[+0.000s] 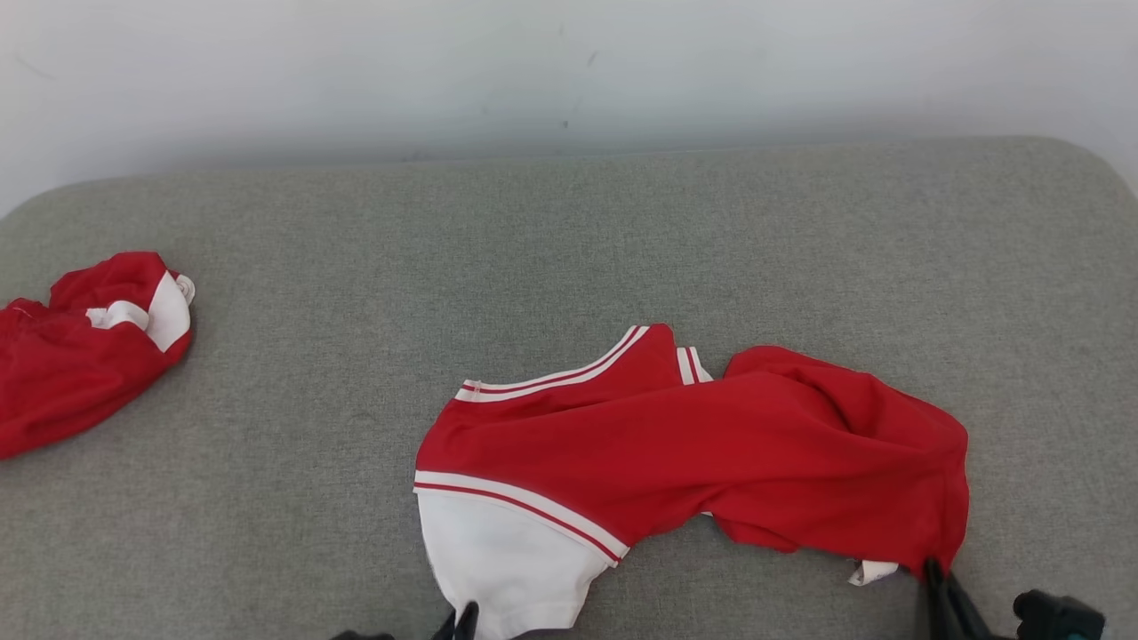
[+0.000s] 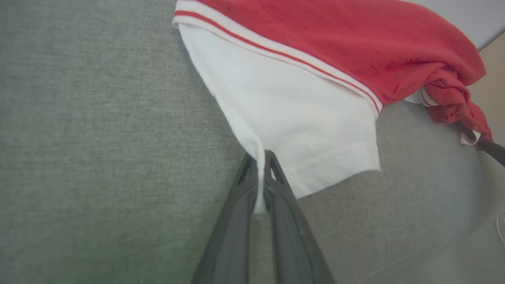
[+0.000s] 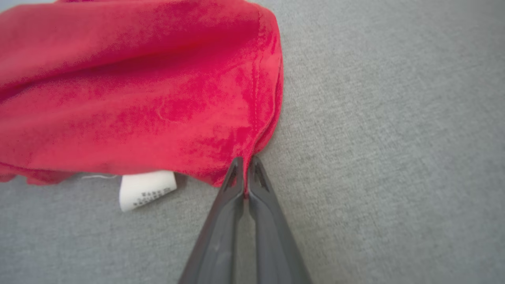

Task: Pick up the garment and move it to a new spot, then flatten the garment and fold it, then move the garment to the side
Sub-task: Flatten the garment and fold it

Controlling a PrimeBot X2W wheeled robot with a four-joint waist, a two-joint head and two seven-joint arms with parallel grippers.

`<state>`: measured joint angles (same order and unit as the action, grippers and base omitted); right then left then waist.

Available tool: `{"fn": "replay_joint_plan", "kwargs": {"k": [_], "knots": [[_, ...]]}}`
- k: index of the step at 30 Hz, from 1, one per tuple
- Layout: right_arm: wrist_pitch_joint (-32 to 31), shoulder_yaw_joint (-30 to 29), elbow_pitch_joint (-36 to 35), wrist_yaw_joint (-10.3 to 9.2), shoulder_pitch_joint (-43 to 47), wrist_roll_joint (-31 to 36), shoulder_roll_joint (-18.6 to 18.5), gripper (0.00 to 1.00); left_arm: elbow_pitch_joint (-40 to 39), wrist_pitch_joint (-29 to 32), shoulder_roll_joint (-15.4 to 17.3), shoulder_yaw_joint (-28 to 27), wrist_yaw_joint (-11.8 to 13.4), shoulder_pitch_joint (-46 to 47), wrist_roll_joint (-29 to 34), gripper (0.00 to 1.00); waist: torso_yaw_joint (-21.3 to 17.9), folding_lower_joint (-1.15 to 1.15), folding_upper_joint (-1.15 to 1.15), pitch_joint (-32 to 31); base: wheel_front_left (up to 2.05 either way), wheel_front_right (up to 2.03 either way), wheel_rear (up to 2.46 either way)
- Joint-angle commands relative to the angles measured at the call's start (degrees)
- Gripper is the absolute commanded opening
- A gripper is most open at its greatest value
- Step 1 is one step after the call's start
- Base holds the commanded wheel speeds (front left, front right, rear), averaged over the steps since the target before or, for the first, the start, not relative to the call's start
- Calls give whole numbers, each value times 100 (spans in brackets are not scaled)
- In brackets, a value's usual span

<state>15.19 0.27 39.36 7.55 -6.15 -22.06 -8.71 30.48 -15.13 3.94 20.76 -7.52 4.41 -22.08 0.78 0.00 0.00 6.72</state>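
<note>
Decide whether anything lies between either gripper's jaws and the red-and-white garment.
Nothing: the left gripper is shut on the garment at its white edge, the right gripper at its red corner. Another red garment lies apart, far left.

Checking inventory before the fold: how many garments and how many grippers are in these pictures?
Garments: 2 (red-and-white garment, crumpled red garment at far left)
Grippers: 2 (left gripper, right gripper, both shut on the red-and-white garment)
Total: 4
</note>
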Motion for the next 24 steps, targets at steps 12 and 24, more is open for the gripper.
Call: {"fn": "replay_joint_plan", "kwargs": {"k": [12, 24], "knots": [[-3, 455, -1633, -13, -652, -572, -511, 0, -1118, -3, 360, -506, 11, 1241, -780, 0, -130, 0, 0, 326, 0, 0, 0], [-265, 1339, -1777, -13, -3867, -1364, -1373, 0, -898, 633, 1005, -233, 11, 5049, -1337, 0, -262, 0, 0, 1572, 0, 0, 0]]}}
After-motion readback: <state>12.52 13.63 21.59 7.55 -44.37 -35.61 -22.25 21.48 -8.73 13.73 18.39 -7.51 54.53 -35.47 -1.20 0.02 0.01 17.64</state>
